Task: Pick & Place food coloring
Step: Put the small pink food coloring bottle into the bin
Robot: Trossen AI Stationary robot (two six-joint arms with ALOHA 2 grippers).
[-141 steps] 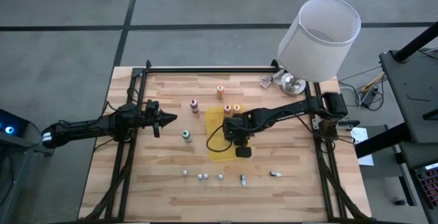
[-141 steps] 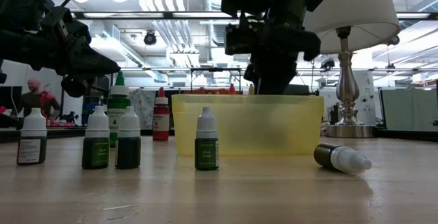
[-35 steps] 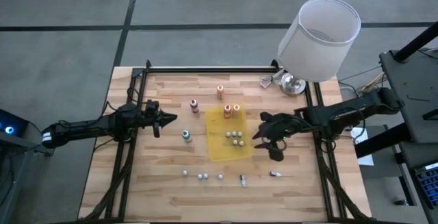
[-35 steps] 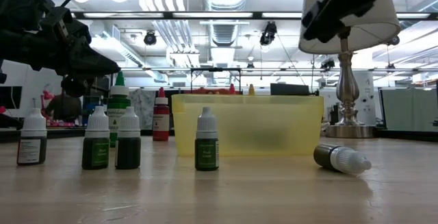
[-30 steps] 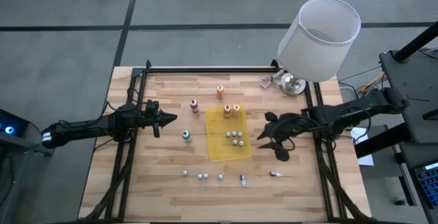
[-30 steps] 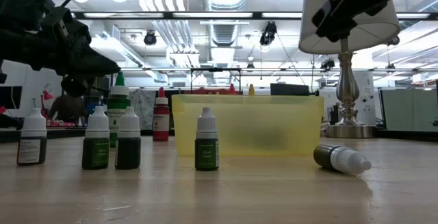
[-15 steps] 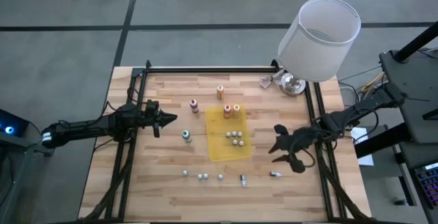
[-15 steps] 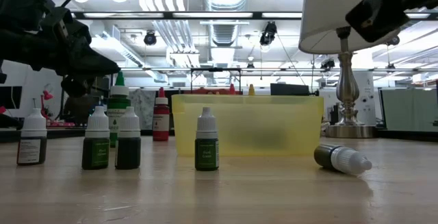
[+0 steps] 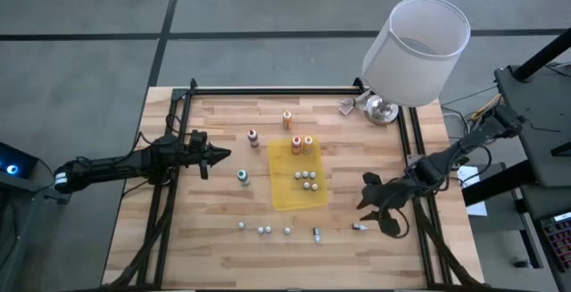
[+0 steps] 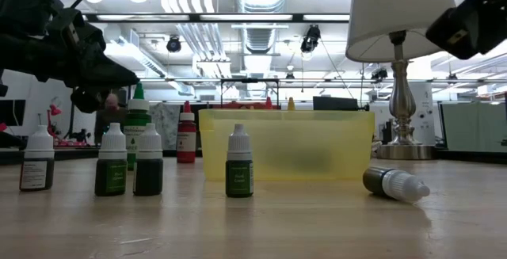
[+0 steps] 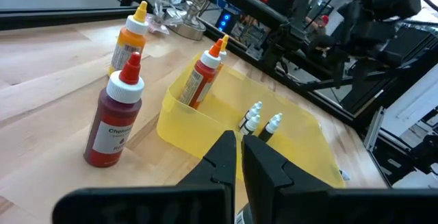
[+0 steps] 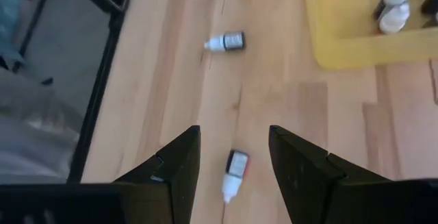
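The food coloring bottles stand about a yellow tray. Five tiny white-capped ones and two taller ones are in the tray. An orange, a dark red and a teal one stand on the wood beside it. Several tiny bottles stand near the front edge. One lies on its side. My right gripper hovers open above that lying bottle, holding nothing. My left gripper waits shut at the table's left, its fingertips pointing toward the tray.
A table lamp with a white shade stands at the far right corner. Black rails run along the table's left, right and far edges. Another tiny bottle lies on the bare wood between the tray and the near edge.
My right gripper has swung from beside the tray toward the table's near right corner, rising a little and turning, and its fingers have stayed open. The bottles have not moved.
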